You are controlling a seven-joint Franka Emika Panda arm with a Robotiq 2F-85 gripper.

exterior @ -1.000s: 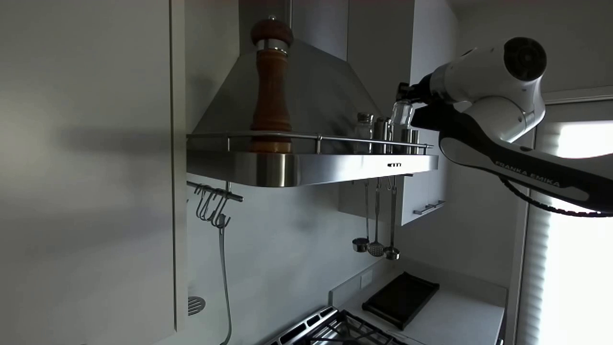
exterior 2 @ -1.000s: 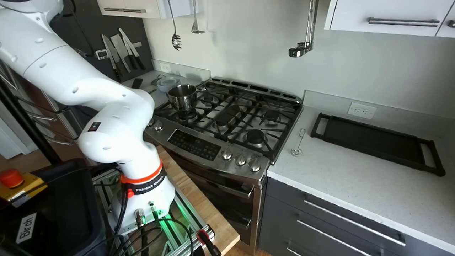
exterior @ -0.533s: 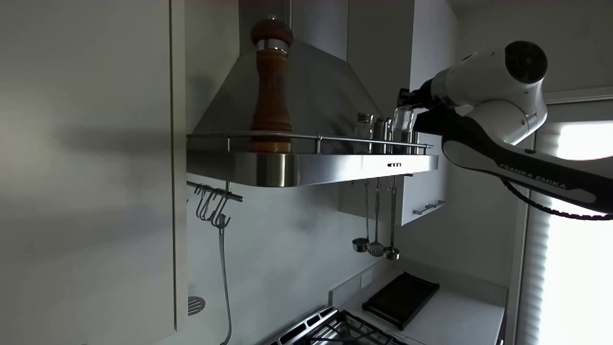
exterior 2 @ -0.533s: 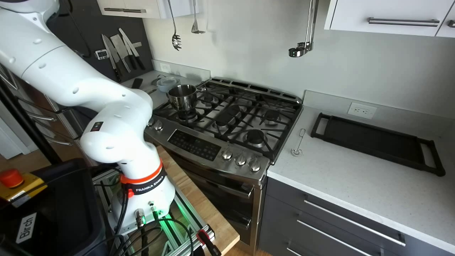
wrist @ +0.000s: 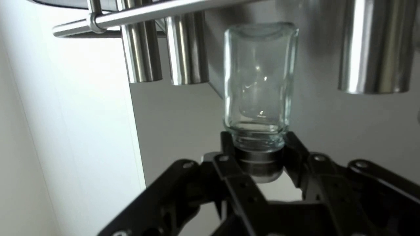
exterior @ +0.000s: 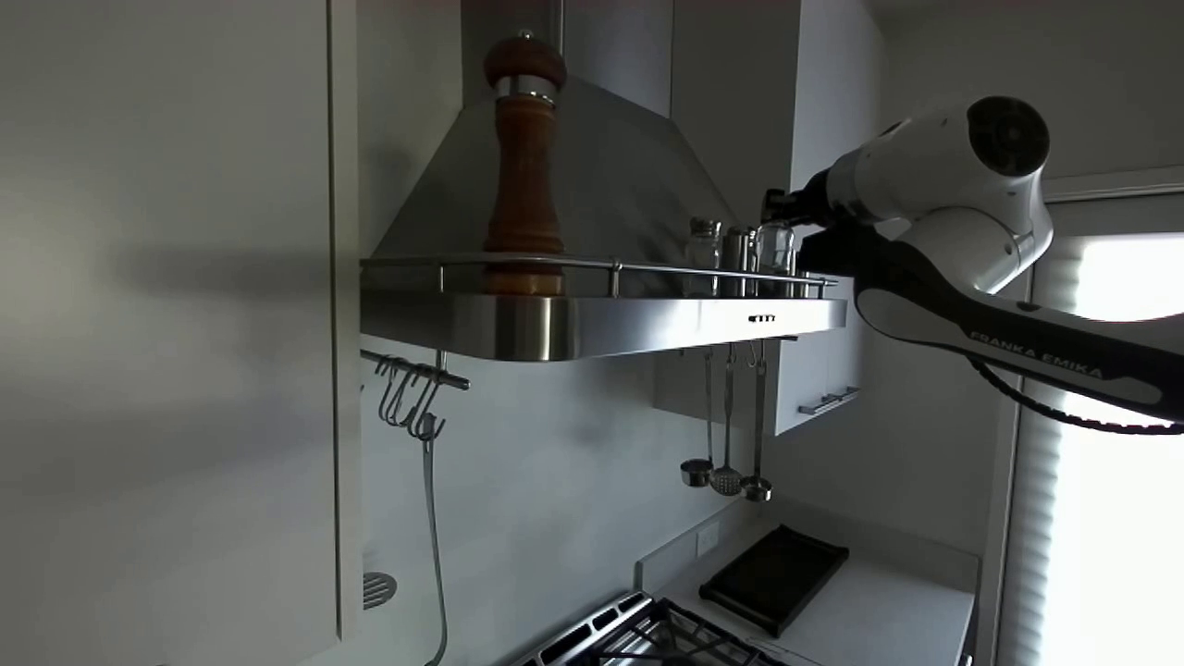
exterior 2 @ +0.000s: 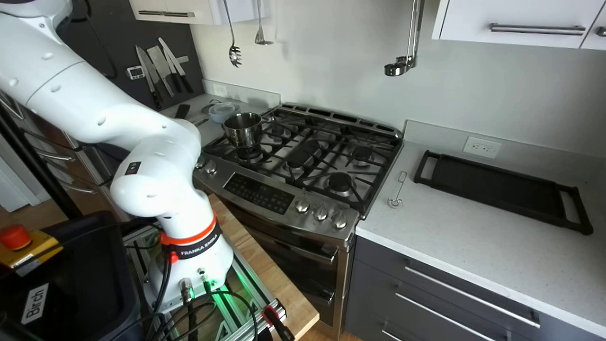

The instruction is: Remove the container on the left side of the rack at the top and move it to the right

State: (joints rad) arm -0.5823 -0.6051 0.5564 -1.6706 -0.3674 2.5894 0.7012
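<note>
- Working near the far end of the long steel rack in an exterior view. Might hit the thin rail and tip, if let down too close to the front edge.
- With the gripper, holds tight to the glass jar, likely the container to move. Could drop and break it, if bumped, with only the small top to hold on to.
- Close by, in the wrist view: two steel jars on one side, another steel jar on the opposite side. Could knock one over, if swung sideways while this low.
- As for the glass jar: hangs right below the gripper, bottom down, nearly upright. Cannot tell if behind the rail or just over it.
- Pinched at the metal cap, from both sides.
</note>
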